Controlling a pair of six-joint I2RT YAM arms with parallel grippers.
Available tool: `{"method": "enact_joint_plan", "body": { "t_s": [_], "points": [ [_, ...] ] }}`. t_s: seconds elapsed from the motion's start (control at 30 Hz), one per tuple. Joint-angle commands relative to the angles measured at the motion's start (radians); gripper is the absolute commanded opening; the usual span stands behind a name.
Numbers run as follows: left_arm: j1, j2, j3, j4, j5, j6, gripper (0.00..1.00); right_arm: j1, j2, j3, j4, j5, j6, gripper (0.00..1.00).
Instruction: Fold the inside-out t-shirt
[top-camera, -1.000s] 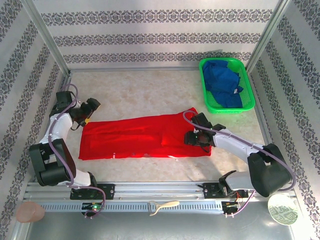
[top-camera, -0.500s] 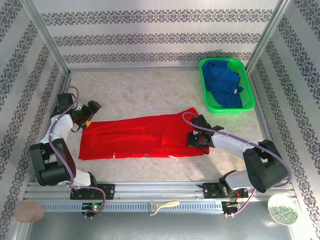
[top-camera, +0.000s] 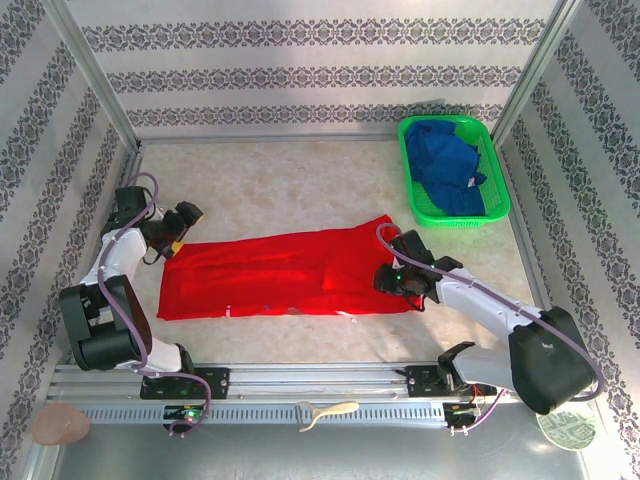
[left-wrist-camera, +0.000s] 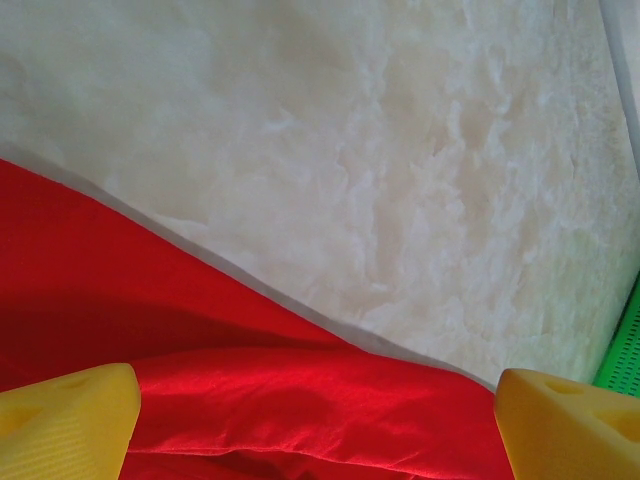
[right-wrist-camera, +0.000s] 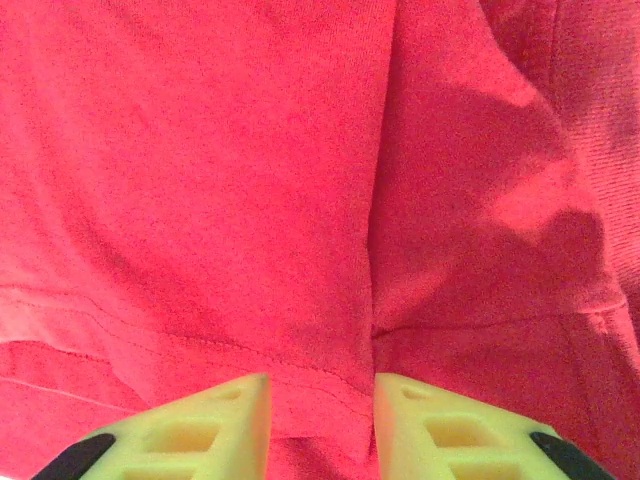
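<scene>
Shirt: the bright red short-sleeved cloth t-shirt (top-camera: 280, 272) lies flat on the pale marbled table (top-camera: 290, 180) as a long narrow band that looks doubled lengthwise.
Long axis: it runs left to right across the table, with the right end tipped slightly toward the far wall.
Left hand (top-camera: 178, 230): it sits at the band's far-left corner with its fingers spread wide. Red cloth lies beneath them and nothing is pinched.
Right hand (top-camera: 393, 281): it is over the band's right end. Its fingers (right-wrist-camera: 200, 425) are close together, and a hemmed fold edge runs into the narrow gap. I cannot tell whether they pinch it.
Nearer arm: each hand is at its own end of the band, and the middle is well apart from both.
Coming move: probably a crosswise fold, carrying one end along the long axis onto the other. The right hand looks better placed to lead it.
</scene>
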Motion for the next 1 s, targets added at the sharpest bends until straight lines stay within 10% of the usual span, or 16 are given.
{"method": "enact_joint_plan", "body": {
  "t_s": [0.0,0.37,0.53,0.97],
  "points": [
    [-0.005,0.011,-0.014,0.009,0.01,-0.008,0.92,0.007,0.003,-0.027,-0.014,-0.015,0.031,0.3],
    [-0.005,0.013,-0.01,0.01,0.01,-0.011,0.92,0.03,0.073,-0.048,0.034,-0.023,0.047,0.22],
    [-0.005,0.014,-0.013,0.018,0.01,-0.015,0.92,0.029,0.056,-0.037,0.013,-0.015,0.038,0.0],
    [-0.006,0.032,-0.018,0.033,0.014,-0.012,0.93,0.025,-0.159,0.015,-0.171,0.004,0.04,0.0]
  ]
}}
